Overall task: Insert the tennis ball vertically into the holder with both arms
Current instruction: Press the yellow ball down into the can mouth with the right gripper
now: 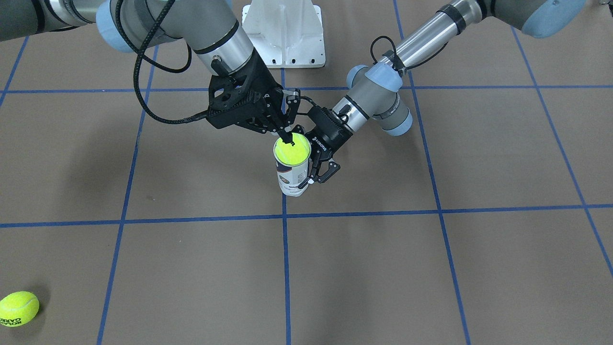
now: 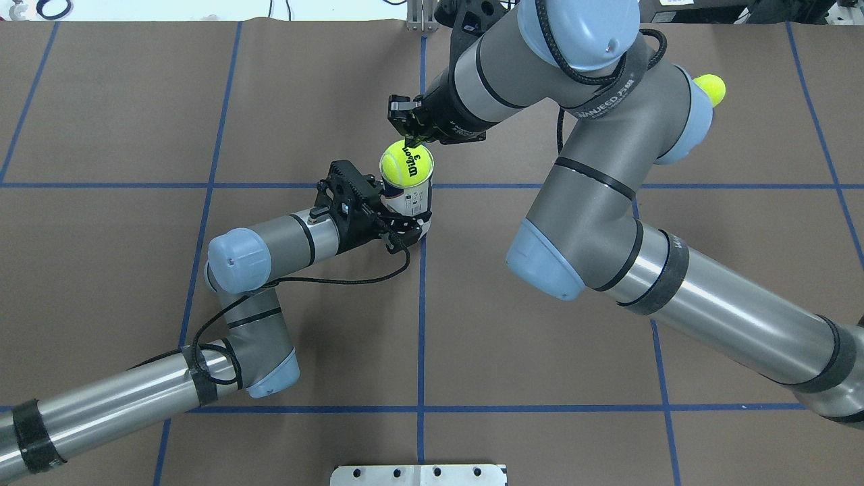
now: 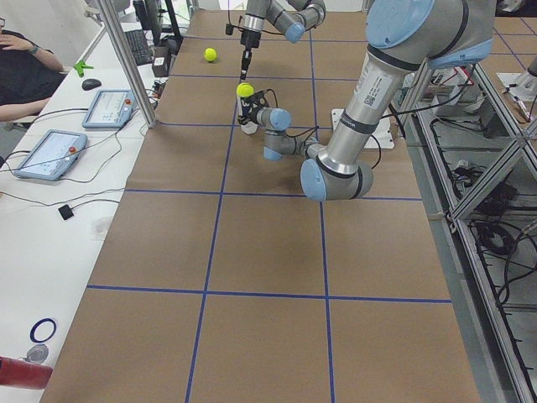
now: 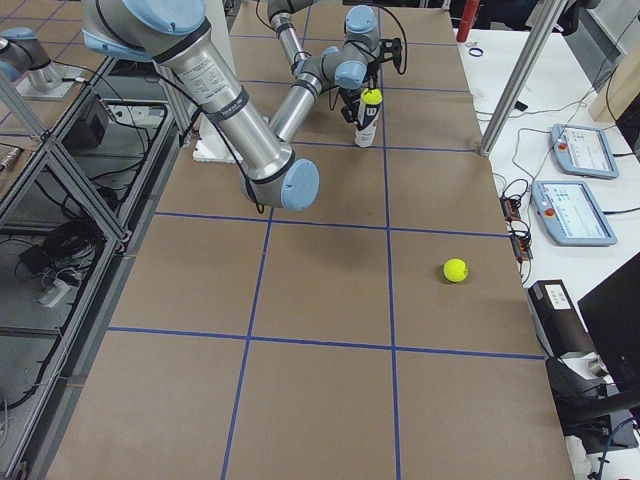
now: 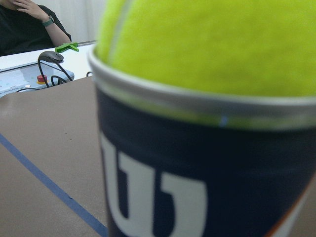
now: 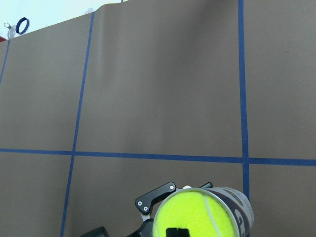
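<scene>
Left pincer clamped on W-labelled holder; right pincer together atop "Wilson 3" ball.

Table: we note a brown paper cover, marked into large squares by blue tape lines. A white bolted pedestal base sits at the robot's edge, on the centre line. The tennis-ball can stands upright on the paper, just on the robot's side of a tape crossing, with its foot at the centre line. One loose tennis ball lies inside a far square on the robot's right, well apart from the can.
</scene>
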You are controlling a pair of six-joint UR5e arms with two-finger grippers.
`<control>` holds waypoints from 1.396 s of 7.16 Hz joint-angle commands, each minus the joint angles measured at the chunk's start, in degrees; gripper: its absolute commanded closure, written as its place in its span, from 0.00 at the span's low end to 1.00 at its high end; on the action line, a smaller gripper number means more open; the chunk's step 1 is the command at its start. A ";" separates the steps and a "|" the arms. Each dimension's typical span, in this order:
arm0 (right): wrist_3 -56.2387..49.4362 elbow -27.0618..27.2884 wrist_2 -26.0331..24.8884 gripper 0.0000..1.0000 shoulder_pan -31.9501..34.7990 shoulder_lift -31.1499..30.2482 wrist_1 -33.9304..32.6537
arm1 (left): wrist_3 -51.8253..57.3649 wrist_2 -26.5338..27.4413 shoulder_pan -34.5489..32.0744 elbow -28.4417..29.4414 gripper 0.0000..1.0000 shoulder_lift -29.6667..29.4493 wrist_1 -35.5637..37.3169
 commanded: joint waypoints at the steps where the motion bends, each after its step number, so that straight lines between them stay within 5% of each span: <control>1: -0.04 -0.35 -0.04 1.00 -0.09 0.02 0.00 | -0.07 0.00 -0.01 0.00 0.21 -0.09 0.00; 5: -0.04 -0.62 -0.13 1.00 -0.53 0.10 0.00 | 0.02 0.00 -0.01 0.00 0.08 -0.09 0.00; 10: 0.05 -0.88 -1.79 1.00 -1.50 0.19 0.00 | 0.02 0.00 -0.01 0.00 0.08 -0.09 0.00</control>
